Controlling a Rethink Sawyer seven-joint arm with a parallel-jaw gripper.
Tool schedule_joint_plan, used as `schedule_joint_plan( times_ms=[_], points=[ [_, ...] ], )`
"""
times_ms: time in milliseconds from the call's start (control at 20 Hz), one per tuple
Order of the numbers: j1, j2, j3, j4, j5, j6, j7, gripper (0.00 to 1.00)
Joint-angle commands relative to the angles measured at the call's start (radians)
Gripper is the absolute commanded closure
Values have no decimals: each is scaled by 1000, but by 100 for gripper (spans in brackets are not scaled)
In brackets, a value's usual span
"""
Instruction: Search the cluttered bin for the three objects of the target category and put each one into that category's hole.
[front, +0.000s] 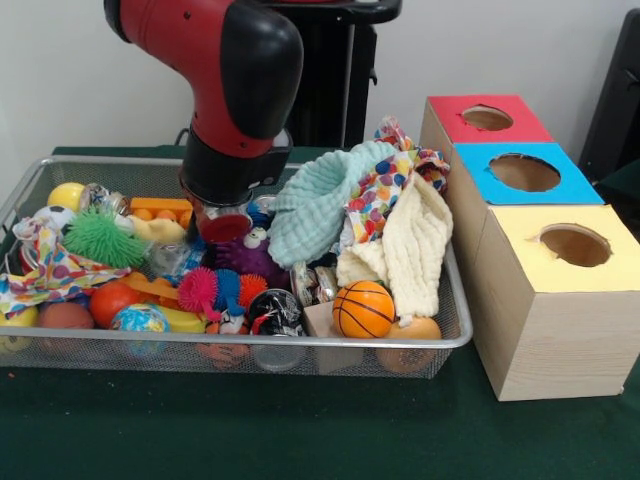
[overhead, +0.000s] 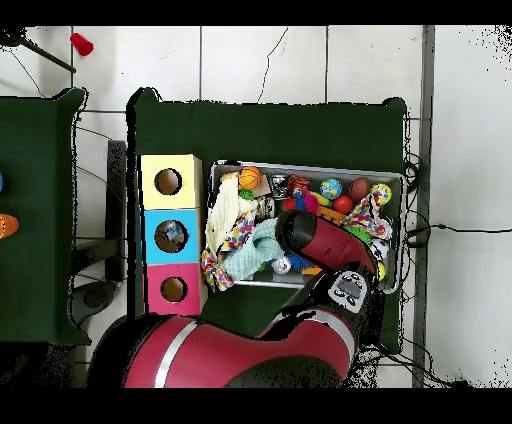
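- A dark green table stands before a pale wall; the floor below is white tile.
- The bin lies on the table, long axis running side to side in the front view, heaped with balls, cloths and toys.
- Just beside the bin's end stand three boxes in a row; the red-topped one is farthest from the camera, its round hole facing up.
- The red arm reaches down into the bin's middle, beside a mint cloth.
- The gripper is sunk among the clutter; whether the jaws are open, shut or holding anything cannot be told.
- No clear bottle can be made out with certainty in the bin.
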Motion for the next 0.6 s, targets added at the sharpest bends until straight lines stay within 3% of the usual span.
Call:
schedule_joint_plan(
  times_ms=[50,350,600],
  points=[
    [-42,98,172,-8,38,-66,132,0],
    [-33,123,170,-17,48,-108,159,0],
    [-6,151,112,-39,44,-96,176,0]
  ],
)
